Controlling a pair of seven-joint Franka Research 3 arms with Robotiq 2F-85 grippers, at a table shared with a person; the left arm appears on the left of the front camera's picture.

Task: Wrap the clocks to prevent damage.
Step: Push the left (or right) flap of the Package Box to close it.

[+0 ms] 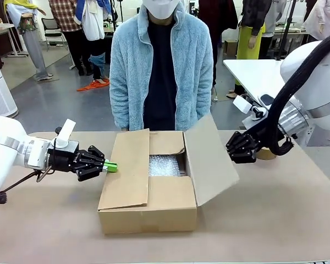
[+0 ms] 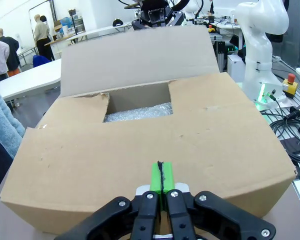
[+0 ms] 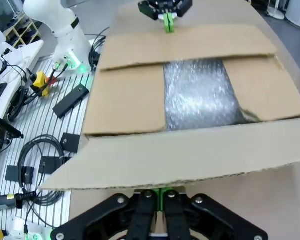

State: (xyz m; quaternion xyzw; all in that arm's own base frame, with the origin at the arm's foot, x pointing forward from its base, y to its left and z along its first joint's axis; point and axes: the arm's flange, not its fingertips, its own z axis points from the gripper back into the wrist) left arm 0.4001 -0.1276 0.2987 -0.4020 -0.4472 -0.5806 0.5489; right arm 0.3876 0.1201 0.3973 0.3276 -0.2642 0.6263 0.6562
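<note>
A cardboard box (image 1: 148,203) stands in the middle of the table, its near and far flaps folded in. Bubble wrap (image 1: 164,165) shows through the gap between them. The clocks are hidden. My left gripper (image 1: 113,166) is shut, its green pads touching the box's left flap (image 1: 126,170). From the left wrist, the shut pads (image 2: 161,170) lie on that flap (image 2: 155,145), with bubble wrap (image 2: 137,112) beyond. My right gripper (image 1: 235,149) is shut just behind the raised right flap (image 1: 209,159). The right wrist view has its shut gripper (image 3: 162,193) at that flap's edge (image 3: 190,155), with the bubble wrap (image 3: 200,95) beyond.
A person in a light blue fleece (image 1: 161,66) stands at the table's far side, right behind the box. A white table (image 1: 253,74) is at the back right. Cables and black devices (image 3: 40,165) lie on a slatted platform beside the table.
</note>
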